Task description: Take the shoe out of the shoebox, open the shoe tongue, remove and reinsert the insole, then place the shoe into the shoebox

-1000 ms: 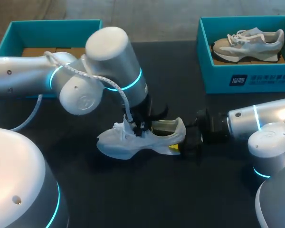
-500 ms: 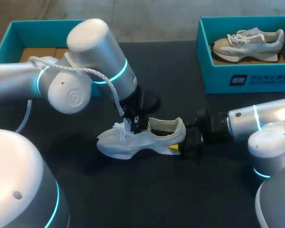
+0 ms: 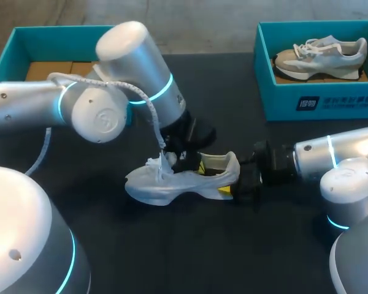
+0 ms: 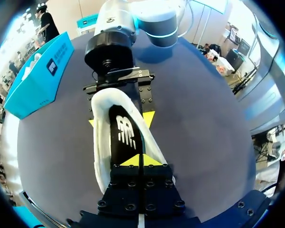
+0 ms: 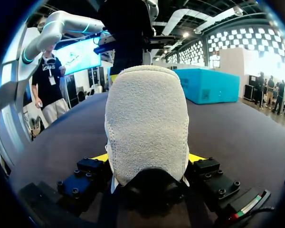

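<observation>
In the head view, the white low-cut sneaker (image 3: 172, 182) is lying upright on the dark table (image 3: 172, 251), near its middle, with the toe pointing toward my left side and the heel toward my right. The left claw (image 3: 190, 164) is reaching down into the sneaker's opening, just behind the laces. The right claw (image 3: 238, 182) is clamping the heel from two sides. The open teal cardboard shoebox (image 3: 24, 40) is sitting at the far left corner, well apart from the sneaker. A second teal shoebox (image 3: 319, 98) at the far right is holding a grey and white sneaker (image 3: 322, 54).

In the left wrist view, the left claw (image 4: 141, 160) is showing its two yellow tips pressed together. They are poised inside the sneaker (image 4: 100, 137), at the near end of the black printed insole (image 4: 126, 133) lying flat in it. Whether an edge of the insole is pinched between them cannot be told. Ahead, the right claw (image 4: 119, 118) is gripping the heel, one yellow tip on each side.

In the right wrist view, the right claw (image 5: 147, 159) is clenching the sneaker's pale knit heel (image 5: 147, 118), which is filling the gap between its fingers and touching both. The left claw (image 5: 128, 42) is hanging over the sneaker's far end.
</observation>
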{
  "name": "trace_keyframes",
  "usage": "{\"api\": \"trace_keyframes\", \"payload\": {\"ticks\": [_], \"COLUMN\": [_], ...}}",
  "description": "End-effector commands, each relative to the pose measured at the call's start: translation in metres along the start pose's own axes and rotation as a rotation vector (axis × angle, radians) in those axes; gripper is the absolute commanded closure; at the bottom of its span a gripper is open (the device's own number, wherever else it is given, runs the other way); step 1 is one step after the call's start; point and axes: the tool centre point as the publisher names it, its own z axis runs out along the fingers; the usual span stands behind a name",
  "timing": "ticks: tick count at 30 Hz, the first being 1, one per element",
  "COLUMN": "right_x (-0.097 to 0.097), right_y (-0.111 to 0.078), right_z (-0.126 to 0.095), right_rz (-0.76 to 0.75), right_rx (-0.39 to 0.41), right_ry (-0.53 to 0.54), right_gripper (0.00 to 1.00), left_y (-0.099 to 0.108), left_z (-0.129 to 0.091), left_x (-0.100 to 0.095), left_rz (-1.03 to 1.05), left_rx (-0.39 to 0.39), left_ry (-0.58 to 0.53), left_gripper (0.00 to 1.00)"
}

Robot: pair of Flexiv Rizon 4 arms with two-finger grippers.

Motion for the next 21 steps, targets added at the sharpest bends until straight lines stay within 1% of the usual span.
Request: {"api": "trace_keyframes", "payload": {"ticks": [1,10,21], "right_x": [-0.002,-0.002,-0.002], "right_y": [-0.002,-0.002,-0.002], "right_z": [0.002,0.002,0.002], "right_rz": [0.001,0.001,0.001], "right_rx": [0.004,0.004,0.004], "right_ry": [-0.001,-0.001,-0.001], "right_gripper": [1.00,1.00,1.00], "left_y": [-0.012,-0.010,-0.006], "left_z": [0.014,0.033,0.050], "left_x": [-0.007,-0.009,-0.001], "left_rz": [0.005,0.017,0.021], "left_rx": [-0.025,-0.075,-0.113], "left_ry": [0.010,0.030,0.071], "left_gripper": [1.00,1.00,1.00]}}
